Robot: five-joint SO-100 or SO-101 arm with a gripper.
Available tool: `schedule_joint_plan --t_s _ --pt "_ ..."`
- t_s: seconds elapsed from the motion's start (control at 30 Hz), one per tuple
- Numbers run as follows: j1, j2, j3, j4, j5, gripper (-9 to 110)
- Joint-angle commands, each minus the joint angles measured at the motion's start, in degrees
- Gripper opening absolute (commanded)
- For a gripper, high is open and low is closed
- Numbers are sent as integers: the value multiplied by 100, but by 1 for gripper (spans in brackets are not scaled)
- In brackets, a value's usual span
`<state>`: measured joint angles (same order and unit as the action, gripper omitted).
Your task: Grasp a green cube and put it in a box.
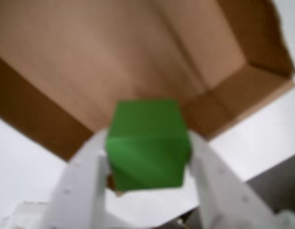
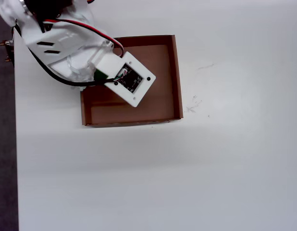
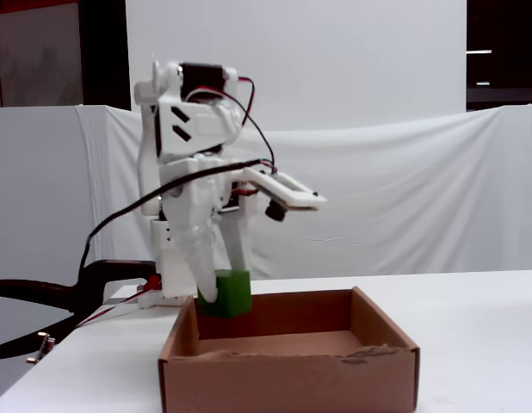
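Right now I see the gripper (image 1: 148, 157) clamped on the green cube (image 1: 148, 143), one white finger (image 1: 83, 186) pressed to each side of it in the wrist view. Behind the cube lies the brown floor of the box (image 1: 90, 52), so the cube hangs over the box rather than resting in it.

From the fixed view, the cube (image 3: 231, 292) sits just above the box's back-left wall, held between the fingers of the gripper (image 3: 216, 297), and the box (image 3: 287, 379) stands open-topped on the white table (image 3: 473, 335) (its near wall has a slightly ragged top edge).

From overhead, the arm (image 2: 67, 48) reaches in over the box's upper-left corner; only a sliver of green (image 2: 98, 74) peeks out beside the white camera plate (image 2: 131, 79). I see the box (image 2: 177, 77) otherwise holding nothing on its visible floor.
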<state>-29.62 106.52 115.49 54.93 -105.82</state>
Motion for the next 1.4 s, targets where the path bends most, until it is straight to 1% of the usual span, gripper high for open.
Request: schedule_joint_plan --t_s 0.0,0.27,1.17,1.37 --pt "-53 26 88 -211 9 15" --pt "-97 -237 536 -703 9 14" --pt "-325 -729 580 -940 18 14" --pt "-316 -729 580 -949 18 17"
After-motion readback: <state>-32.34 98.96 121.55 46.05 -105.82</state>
